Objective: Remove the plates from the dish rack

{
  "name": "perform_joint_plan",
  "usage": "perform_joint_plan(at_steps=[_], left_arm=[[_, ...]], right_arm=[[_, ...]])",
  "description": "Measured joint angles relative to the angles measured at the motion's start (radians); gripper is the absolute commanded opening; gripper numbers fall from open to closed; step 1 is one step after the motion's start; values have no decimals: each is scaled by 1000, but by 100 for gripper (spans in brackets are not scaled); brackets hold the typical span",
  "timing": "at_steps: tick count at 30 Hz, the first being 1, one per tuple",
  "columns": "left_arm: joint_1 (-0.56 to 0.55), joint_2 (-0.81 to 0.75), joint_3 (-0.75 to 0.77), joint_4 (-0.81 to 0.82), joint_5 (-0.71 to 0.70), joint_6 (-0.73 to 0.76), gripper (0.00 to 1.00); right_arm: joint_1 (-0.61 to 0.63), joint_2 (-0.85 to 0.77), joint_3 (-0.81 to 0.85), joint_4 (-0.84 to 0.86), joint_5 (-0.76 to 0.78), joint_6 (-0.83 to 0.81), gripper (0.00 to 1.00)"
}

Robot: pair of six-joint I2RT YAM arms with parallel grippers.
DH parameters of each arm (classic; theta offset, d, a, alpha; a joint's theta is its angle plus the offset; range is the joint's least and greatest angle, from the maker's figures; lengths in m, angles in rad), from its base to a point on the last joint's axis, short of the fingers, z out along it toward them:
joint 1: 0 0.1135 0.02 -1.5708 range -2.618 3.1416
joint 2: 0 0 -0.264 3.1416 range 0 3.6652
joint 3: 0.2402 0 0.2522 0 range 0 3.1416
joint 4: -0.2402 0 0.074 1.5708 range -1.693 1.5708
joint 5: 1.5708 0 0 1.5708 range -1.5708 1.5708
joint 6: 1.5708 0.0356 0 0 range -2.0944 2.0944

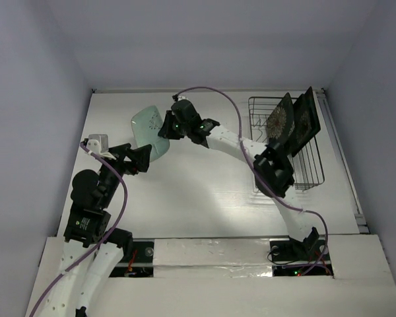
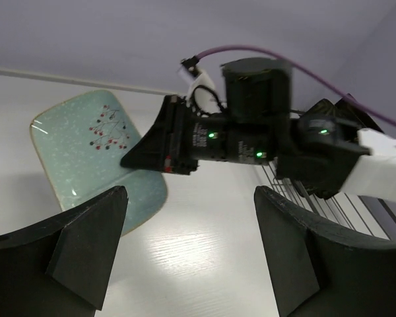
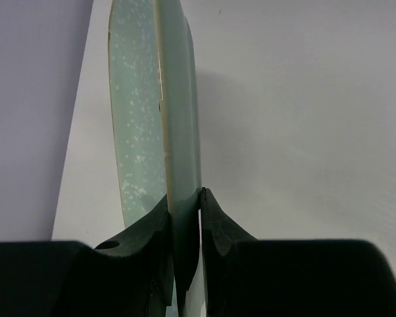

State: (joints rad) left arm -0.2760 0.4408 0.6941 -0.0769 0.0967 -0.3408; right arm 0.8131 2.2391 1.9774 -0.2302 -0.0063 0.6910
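Observation:
The pale mint-green plate [image 1: 145, 124] is at the back left of the table, tilted, and my right gripper [image 1: 164, 127] is shut on its right rim. In the right wrist view the plate's edge [image 3: 175, 99] runs straight up from between my pinching fingers [image 3: 183, 205]. My left gripper [image 1: 144, 158] stands open just in front of the plate, with only bare table between its fingers [image 2: 191, 244]. The plate [image 2: 86, 152] lies beyond its left finger [image 2: 86, 244]. The black wire dish rack [image 1: 310, 173] at the right holds the black floral plate [image 1: 279, 122] and a dark-rimmed plate [image 1: 305, 122], both upright.
The right arm [image 1: 244, 148] stretches from the rack's near side across the middle of the table to the plate. Rack wires [image 2: 330, 205] show at the right of the left wrist view. Grey walls close in the table at the back and both sides.

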Motion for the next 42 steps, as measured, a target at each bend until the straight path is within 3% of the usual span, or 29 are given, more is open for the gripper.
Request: perform_joint_plan(at_steps=[11, 15, 22, 23, 25, 26, 29, 42], left_arm=[[-9, 2, 0, -2, 0, 0, 74], [-11, 5, 0, -2, 0, 0, 74], [-11, 8, 0, -2, 0, 0, 74], [-11, 8, 0, -2, 0, 0, 74], [-11, 8, 0, -2, 0, 0, 74], [-11, 8, 0, -2, 0, 0, 74], [-11, 8, 0, -2, 0, 0, 74], [-10, 7, 0, -3, -2, 2, 74]], right_arm=[[-8, 267, 149, 150, -93, 254, 4], [-5, 322, 155, 178, -120, 311, 11], [2, 342, 147, 209, -134, 352, 47], [3, 341, 142, 229, -135, 357, 60], [5, 334, 121, 256, -140, 357, 71], [6, 333, 114, 256, -141, 353, 82], [8, 328, 113, 245, -143, 324, 100], [21, 130, -14, 39, 8, 82, 100]])
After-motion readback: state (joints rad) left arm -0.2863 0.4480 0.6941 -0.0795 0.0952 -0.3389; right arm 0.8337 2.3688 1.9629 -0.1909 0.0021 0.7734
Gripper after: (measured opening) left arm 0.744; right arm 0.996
